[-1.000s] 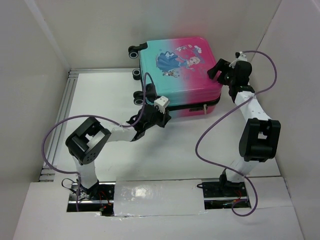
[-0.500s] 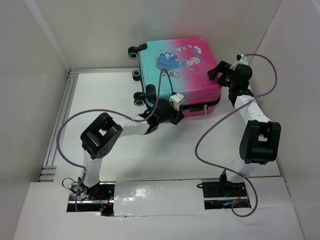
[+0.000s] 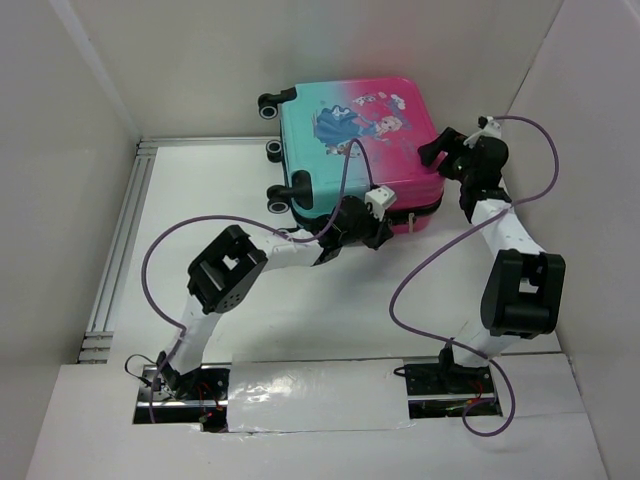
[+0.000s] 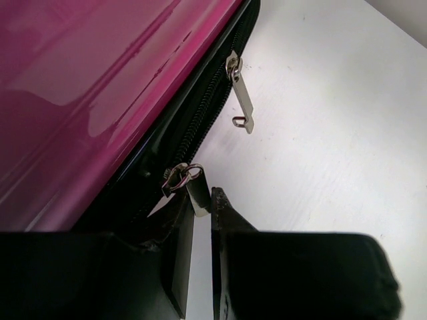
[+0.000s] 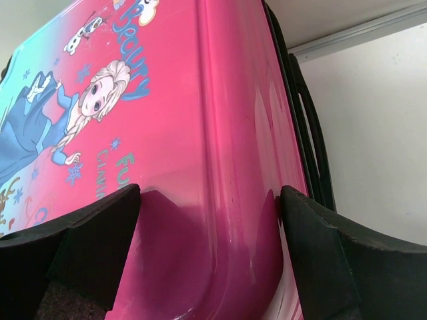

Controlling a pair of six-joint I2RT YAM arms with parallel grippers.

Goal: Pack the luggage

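Note:
The luggage (image 3: 355, 135) lies flat and closed at the back of the table, pink-to-teal with a princess print. My left gripper (image 3: 383, 222) is at its front edge, shut on a silver zipper pull (image 4: 195, 195) of the black zipper. A second zipper pull (image 4: 243, 100) hangs loose further along the zipper. My right gripper (image 3: 438, 152) is open at the luggage's right corner. In the right wrist view one finger (image 5: 87, 247) lies over the printed pink shell (image 5: 200, 120) and the other finger (image 5: 333, 253) is beside its edge.
An aluminium rail (image 3: 125, 230) runs along the table's left side. White walls stand at the left, back and right. The luggage's black wheels (image 3: 268, 105) point left. Purple cables loop from both arms over the table.
My left gripper has slid to the right along the luggage's front edge, still holding the zipper pull. The right gripper has stayed at the right corner.

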